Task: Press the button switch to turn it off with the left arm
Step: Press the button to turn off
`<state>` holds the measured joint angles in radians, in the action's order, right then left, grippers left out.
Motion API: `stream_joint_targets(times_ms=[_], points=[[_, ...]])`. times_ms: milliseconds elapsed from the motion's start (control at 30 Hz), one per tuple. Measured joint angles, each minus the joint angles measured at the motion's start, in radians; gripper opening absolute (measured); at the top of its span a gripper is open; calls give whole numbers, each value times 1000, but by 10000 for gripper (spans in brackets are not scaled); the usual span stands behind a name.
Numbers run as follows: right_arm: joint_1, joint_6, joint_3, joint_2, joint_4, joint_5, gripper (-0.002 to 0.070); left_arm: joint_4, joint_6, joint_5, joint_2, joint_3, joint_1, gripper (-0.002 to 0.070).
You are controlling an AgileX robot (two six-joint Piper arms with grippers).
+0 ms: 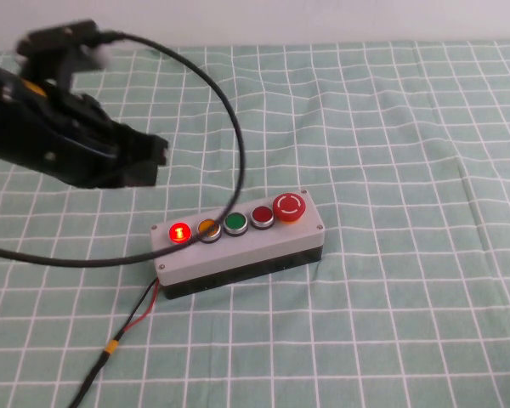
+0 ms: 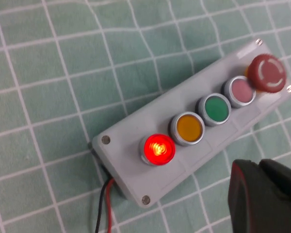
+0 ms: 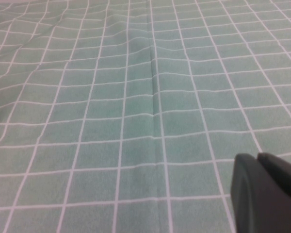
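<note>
The button switch point(image 1: 179, 232) glows bright red in its silver ring at the left end of the grey five-button box point(image 1: 238, 246), opposite the red mushroom button point(image 1: 290, 206). It also shows lit in the left wrist view point(image 2: 157, 149). My left arm point(image 1: 59, 140) hovers above and behind the box's left end. Its gripper point(image 1: 155, 155) is shut and empty. In the left wrist view the shut left gripper point(image 2: 258, 166) sits off to the side of the box. My right gripper point(image 3: 257, 158) is shut and empty over bare cloth, out of the high view.
A yellow point(image 1: 208, 228), a green point(image 1: 235, 223) and a darker red flat button point(image 1: 263, 216) fill the row. A black cable point(image 1: 229, 127) loops from the left arm over the box. Red and black wires point(image 1: 136, 319) leave the box's front left. A green checked cloth point(image 1: 391, 153) covers the table.
</note>
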<state>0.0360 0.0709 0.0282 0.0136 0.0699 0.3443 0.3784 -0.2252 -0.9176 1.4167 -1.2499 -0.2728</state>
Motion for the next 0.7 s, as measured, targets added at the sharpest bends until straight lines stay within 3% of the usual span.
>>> stream_joint_targets(times_ms=[200,367,700], points=[[0,0,0,0,0,0,-17,-193,152,0,117,-28,-98,-2],[0,0,0,0,0,0,-17,-251,205,8,193,-58,-146,-2],[0,0,0,0,0,0,-17,-321,281,24,301,-60,-154,-2]])
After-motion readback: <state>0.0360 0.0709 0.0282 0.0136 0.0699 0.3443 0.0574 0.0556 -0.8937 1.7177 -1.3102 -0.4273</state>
